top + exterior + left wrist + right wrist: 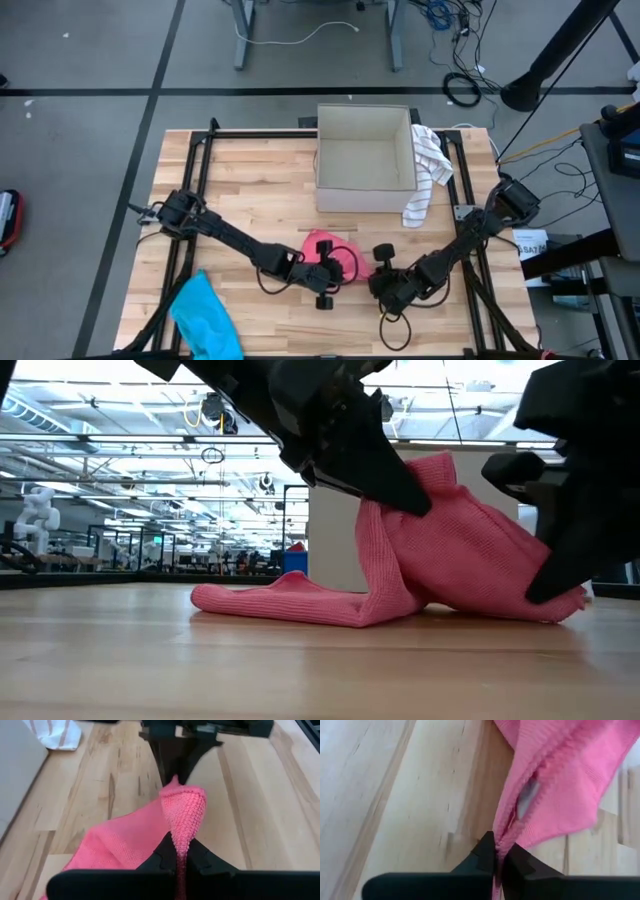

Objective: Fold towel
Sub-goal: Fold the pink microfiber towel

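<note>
— Where are we seeing the pink towel lying?

— Low and centre in the overhead frame, on the wooden counter, below the open white box. In the level view we are watching part of it trailing flat to the left while the rest is bunching up into a raised hump.

— And our two arms?

— Both are reaching in. Our left gripper is pinching a lifted fold of the pink towel, its fingers clamped tight on the cloth. Our right gripper is biting another edge, fingers closed on the fabric too.

— Anything else we are noticing?

— A striped cloth is lying beside the box's right wall, and a blue cloth is sitting at the lower left of the overhead frame.
</note>
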